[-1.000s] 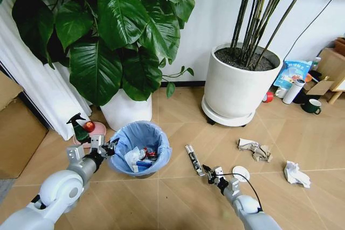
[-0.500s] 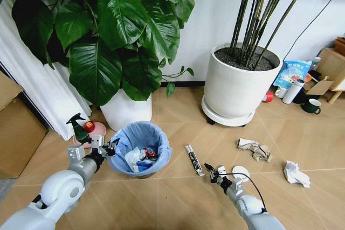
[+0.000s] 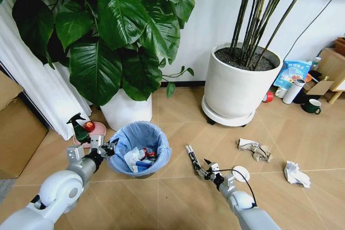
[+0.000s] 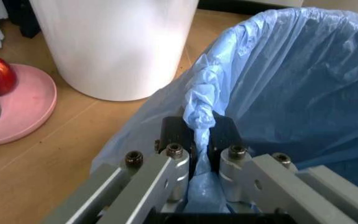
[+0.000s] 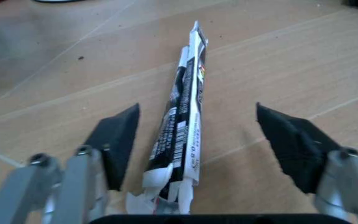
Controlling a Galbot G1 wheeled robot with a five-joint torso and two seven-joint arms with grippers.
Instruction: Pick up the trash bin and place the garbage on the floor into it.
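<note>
The trash bin (image 3: 141,149), black with a light-blue bag over its rim, stands on the floor with white paper, a blue-white wrapper and a red scrap inside. My left gripper (image 3: 105,148) is shut on the bag-covered rim (image 4: 202,121). The thin dark tube (image 3: 191,156) lies on the floor right of the bin. My right gripper (image 3: 203,169) is open at its near end, and the tube (image 5: 185,112) runs between the fingers (image 5: 118,140). More garbage lies to the right: a white disc (image 3: 241,174), a grey-brown wrapper (image 3: 255,150) and a white paper wad (image 3: 296,174).
A large white pot (image 3: 237,87) with tall stems stands behind the litter. A leafy plant's white pot (image 3: 125,110) is right behind the bin. A green spray bottle (image 3: 79,127) and a red apple (image 3: 89,126) sit at the left, a cardboard box (image 3: 16,133) beyond. A mug (image 3: 311,106) and a bottle (image 3: 294,91) stand far right.
My right gripper has moved left and forward along the floor, from beside the white disc to the near end of the dark tube. The left gripper and bin have stayed put.
</note>
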